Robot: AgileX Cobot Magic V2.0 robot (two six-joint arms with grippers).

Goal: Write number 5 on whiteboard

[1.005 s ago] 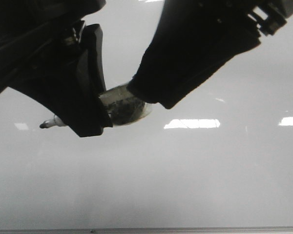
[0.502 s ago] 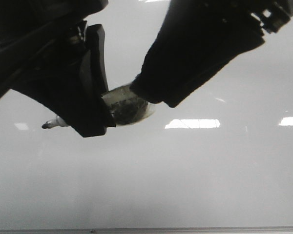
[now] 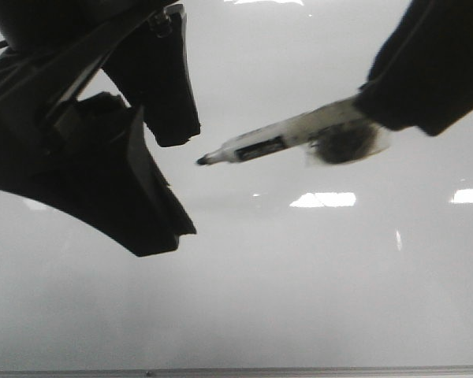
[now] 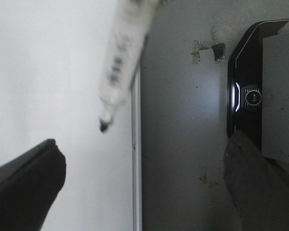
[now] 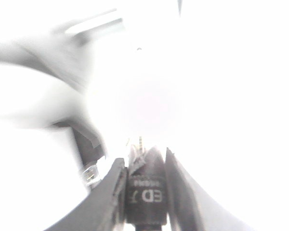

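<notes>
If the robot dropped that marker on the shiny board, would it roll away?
Probably. The marker looks round and slim, so it would likely roll on the glossy, flat whiteboard. It seems stiff and light, since the right gripper holds it by one end without it drooping.

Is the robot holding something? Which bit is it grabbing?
Yes. The right pincer holds a marker by its back end, with the black tip sticking out free over the whiteboard. The left pincer is open and holds nothing.
</notes>
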